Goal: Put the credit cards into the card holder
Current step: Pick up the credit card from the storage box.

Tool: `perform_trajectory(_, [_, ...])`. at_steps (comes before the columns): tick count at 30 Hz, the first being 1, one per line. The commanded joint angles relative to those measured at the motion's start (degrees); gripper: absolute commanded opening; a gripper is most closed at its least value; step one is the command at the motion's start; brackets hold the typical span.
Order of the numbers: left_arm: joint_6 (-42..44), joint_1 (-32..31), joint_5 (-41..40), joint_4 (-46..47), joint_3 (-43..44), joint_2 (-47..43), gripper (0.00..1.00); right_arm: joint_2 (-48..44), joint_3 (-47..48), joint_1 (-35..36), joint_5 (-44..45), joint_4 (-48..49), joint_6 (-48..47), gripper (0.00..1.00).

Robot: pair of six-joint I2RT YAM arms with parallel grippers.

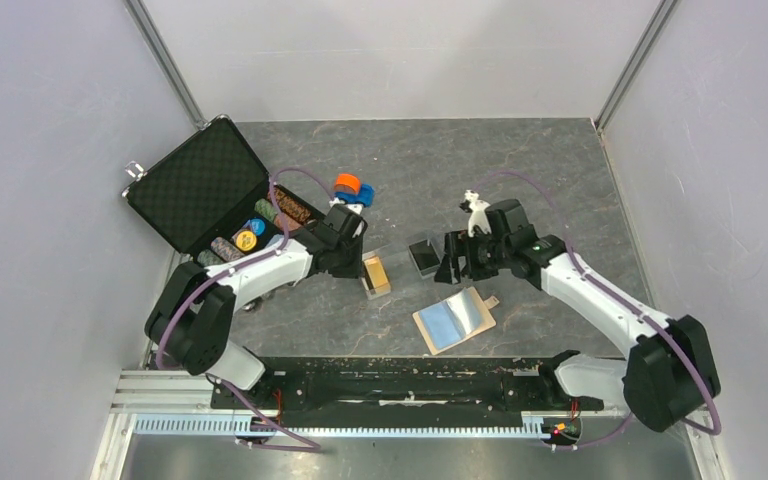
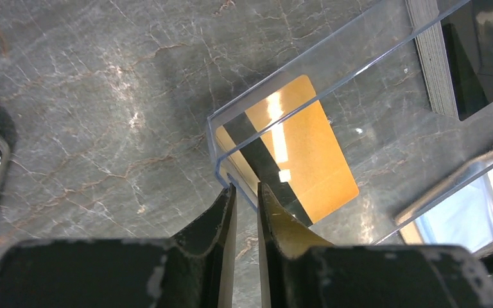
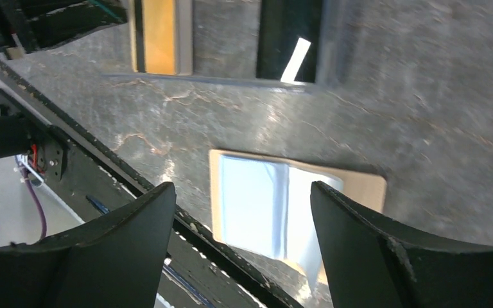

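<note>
Nearest the lens, my left pincer [image 2: 246, 199] is narrowed to a slit at the corner of the clear box [image 2: 216, 147]; I cannot tell whether it pinches anything. Just beyond its tips the gold card [image 2: 295, 154] seems to lie flat inside. I'd work one finger under the card's near edge before lifting. My right pincer [image 3: 241, 186] hangs wide above the open card holder [image 3: 359, 186].

Bright, even overhead light, soft shadows, white glare on the gold card [image 2: 314, 160], right wrist view blurred
</note>
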Motion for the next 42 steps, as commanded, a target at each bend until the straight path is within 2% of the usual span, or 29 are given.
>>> perform_trajectory(1, [8.70, 1.44, 1.69, -2.29, 2.41, 0.84, 0.24, 4.56, 6.31, 4.59, 0.59, 5.07, 2.25, 0.78])
perform_trajectory(2, [8.73, 1.51, 1.69, -2.66, 2.75, 1.07, 0.34, 5.81, 7.37, 5.72, 0.75, 5.66, 2.68, 0.76])
perform_trajectory(4, [8.12, 1.69, 2.75, -2.73, 2.80, 1.06, 0.63, 7.98, 9.03, 7.22, 0.95, 7.09, 3.57, 0.73])
perform_trajectory(5, [7.49, 1.84, 3.40, -2.60, 2.63, 0.64, 0.72, 9.09, 9.75, 7.90, 1.07, 7.92, 3.96, 0.72])
perform_trajectory(7, [6.34, 2.23, 4.58, -2.25, 1.91, -0.51, 0.79, 11.28, 11.09, 9.16, 1.29, 9.33, 4.71, 0.68])
perform_trajectory(11, [3.33, 3.61, 6.78, -1.70, -0.41, -4.55, 0.81, 16.24, 13.15, 11.66, 1.63, 12.34, 5.77, 0.61])
perform_trajectory(18, [-0.53, 7.19, 12.18, 1.66, -6.61, -9.61, 0.75, 24.23, 16.64, 14.58, 3.14, 14.40, 5.74, 0.52])
perform_trajectory(27, [-0.77, 7.45, 13.87, 2.55, -7.52, -7.10, 0.61, 29.45, 18.43, 16.49, 5.10, 14.36, 5.05, 0.46])
perform_trajectory(37, [-1.21, 7.44, 14.60, 3.45, -8.79, -6.73, 0.31, 34.48, 19.90, 18.40, 3.63, 15.84, 5.50, 0.42])
perform_trajectory(42, [-1.35, 7.37, 15.22, 4.04, -9.09, -6.12, 0.23, 36.26, 21.14, 18.97, 3.64, 15.55, 5.40, 0.34])
